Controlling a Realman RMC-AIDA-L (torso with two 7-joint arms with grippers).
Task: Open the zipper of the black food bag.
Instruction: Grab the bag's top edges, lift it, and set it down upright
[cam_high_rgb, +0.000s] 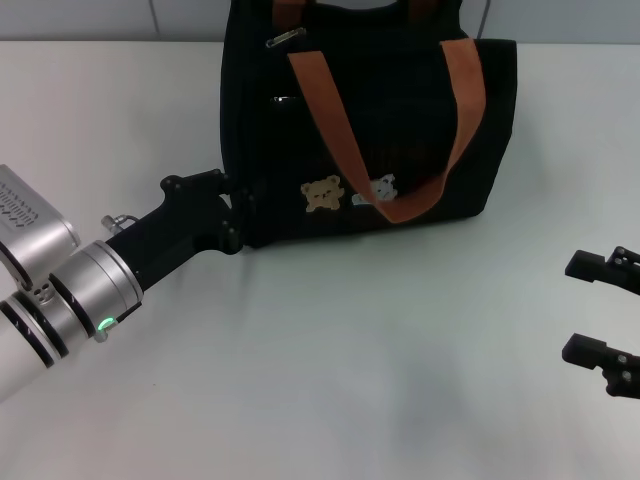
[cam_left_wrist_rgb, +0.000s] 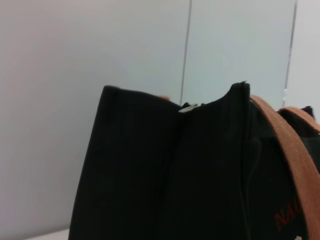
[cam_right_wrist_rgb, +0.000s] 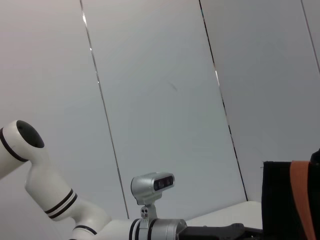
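The black food bag (cam_high_rgb: 385, 120) stands at the back middle of the white table, with two orange-brown straps (cam_high_rgb: 325, 110) and bear patches (cam_high_rgb: 322, 194) on its near face. A flat silver pull tab (cam_high_rgb: 285, 40) of the zipper lies near the bag's top left corner; a smaller silver pull (cam_high_rgb: 283, 99) sits below it. My left gripper (cam_high_rgb: 240, 208) is against the bag's lower left edge. The left wrist view shows the bag's end (cam_left_wrist_rgb: 140, 170) close up, with a silver glint (cam_left_wrist_rgb: 189, 107) at its top. My right gripper (cam_high_rgb: 600, 308) hovers open at the right, apart from the bag.
The white table (cam_high_rgb: 330, 380) stretches in front of the bag. A pale panelled wall (cam_right_wrist_rgb: 160, 100) stands behind. The right wrist view shows the left arm (cam_right_wrist_rgb: 60, 200) and a sliver of the bag (cam_right_wrist_rgb: 276, 200).
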